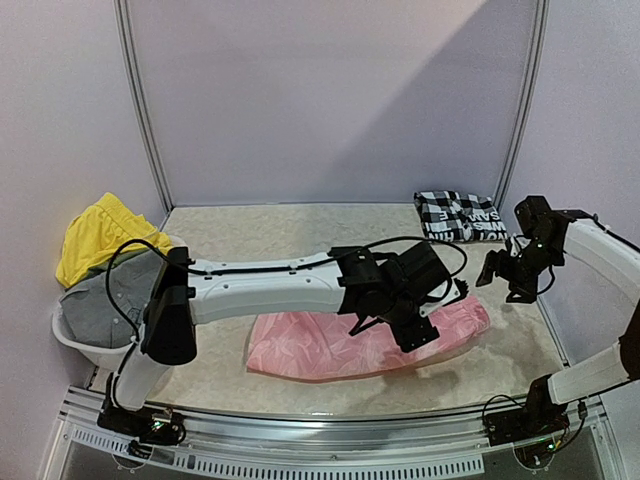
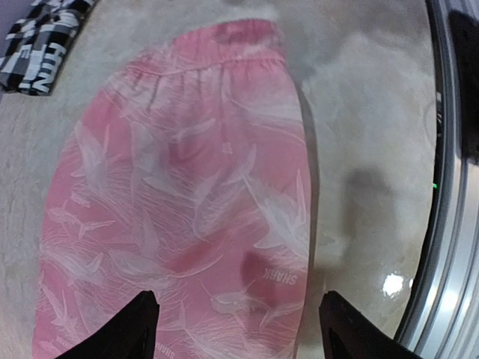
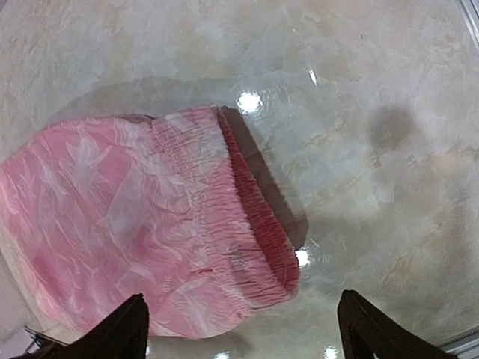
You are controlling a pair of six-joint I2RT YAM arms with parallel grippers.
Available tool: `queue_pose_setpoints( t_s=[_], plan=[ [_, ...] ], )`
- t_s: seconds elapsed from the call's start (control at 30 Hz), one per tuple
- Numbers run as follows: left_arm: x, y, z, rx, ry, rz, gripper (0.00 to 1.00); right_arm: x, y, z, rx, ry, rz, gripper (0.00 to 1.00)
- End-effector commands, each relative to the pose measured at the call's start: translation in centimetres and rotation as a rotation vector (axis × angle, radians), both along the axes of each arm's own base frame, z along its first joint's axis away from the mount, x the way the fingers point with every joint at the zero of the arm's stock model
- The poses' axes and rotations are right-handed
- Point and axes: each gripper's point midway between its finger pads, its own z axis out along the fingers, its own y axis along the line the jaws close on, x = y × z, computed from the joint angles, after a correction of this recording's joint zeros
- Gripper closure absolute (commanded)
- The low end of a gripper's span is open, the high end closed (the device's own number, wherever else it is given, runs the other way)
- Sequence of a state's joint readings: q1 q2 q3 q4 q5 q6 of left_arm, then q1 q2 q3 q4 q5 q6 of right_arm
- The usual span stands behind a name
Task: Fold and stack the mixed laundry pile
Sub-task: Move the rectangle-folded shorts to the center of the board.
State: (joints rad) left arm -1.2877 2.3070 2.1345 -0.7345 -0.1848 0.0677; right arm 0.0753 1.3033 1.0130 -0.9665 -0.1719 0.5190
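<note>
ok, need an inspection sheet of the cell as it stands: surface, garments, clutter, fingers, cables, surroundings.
Surface: pale marbled table, glossy, with light reflections.
Job's things: pink garment lying flat at front centre; folded checked shirt at far right; yellow garment and grey garment in the white basket at left.
Clutter: nothing seen.
Grippers: left gripper over the pink garment, fingers apart, holding nothing; right gripper above its waistband, fingers apart, empty.
Cables: black cable looping off the left arm; no snag on cloth seen.
Surroundings: lilac walls, metal frame posts.
</note>
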Motion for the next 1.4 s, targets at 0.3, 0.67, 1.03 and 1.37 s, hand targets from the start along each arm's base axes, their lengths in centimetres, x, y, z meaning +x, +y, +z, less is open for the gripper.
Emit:
queue_pose_setpoints(
  t_s=[0.3, 0.67, 1.03, 1.37],
  plan=[
    [0.6, 7.6, -6.9, 0.154, 0.077, 0.179, 0.36, 1.0, 1.8, -7.7, 0.04, 0.143, 0.128, 0.48],
    [-0.5, 16.8, -5.3, 0.146, 0.054, 0.367, 0.35, -1.2, 7.7, -12.9, 0.065, 0.265, 0.254, 0.62],
    [2.1, 21.6, 3.9, 0.13, -0.195, 0.484, 0.01, -1.4, 12.8, -9.9, 0.112, 0.263, 0.281, 0.62],
    [2.0, 11.0, 4.0, 0.031, -0.132, 0.261, 0.06, 2.4, 8.4, -1.0, 0.073, 0.099, 0.186, 0.28]
  ],
)
